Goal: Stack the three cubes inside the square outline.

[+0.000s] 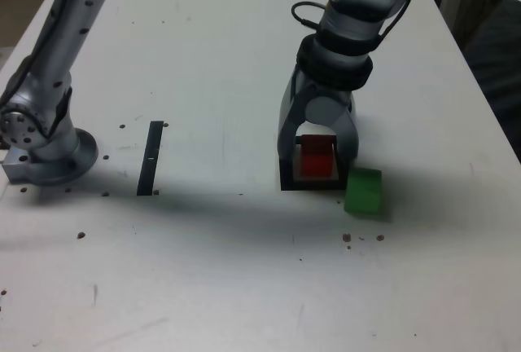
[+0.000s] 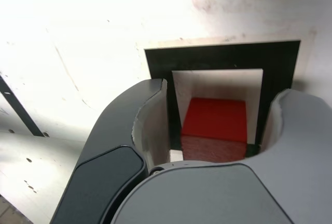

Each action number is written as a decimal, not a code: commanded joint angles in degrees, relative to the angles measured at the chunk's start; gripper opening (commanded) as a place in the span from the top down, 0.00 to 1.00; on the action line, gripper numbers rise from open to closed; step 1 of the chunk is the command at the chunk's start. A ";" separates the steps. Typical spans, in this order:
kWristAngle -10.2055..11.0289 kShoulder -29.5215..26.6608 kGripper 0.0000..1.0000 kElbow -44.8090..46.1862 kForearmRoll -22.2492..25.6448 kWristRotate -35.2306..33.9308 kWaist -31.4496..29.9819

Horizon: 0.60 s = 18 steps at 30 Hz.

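A red cube (image 1: pixel 316 156) (image 2: pixel 213 123) rests on the white centre of the square outline (image 1: pixel 286 182) (image 2: pixel 223 57). My gripper (image 1: pixel 319 159) (image 2: pixel 220 92) stands straight over it, pointing down. Its grey fingers (image 2: pixel 150 125) flank the cube on both sides, with a narrow gap showing on each side, so the jaws are open and not touching it. A green cube (image 1: pixel 363 191) lies on the table just outside the outline, on the exterior view's right, close to one finger.
A narrow black strip (image 1: pixel 151 158) lies flat toward the exterior view's left. The arm's silver base (image 1: pixel 41 144) stands at the far left edge. Small dark specks dot the white table (image 1: pixel 244 270).
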 commanded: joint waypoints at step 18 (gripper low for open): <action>6.73 -4.78 0.00 -3.29 3.19 8.85 11.52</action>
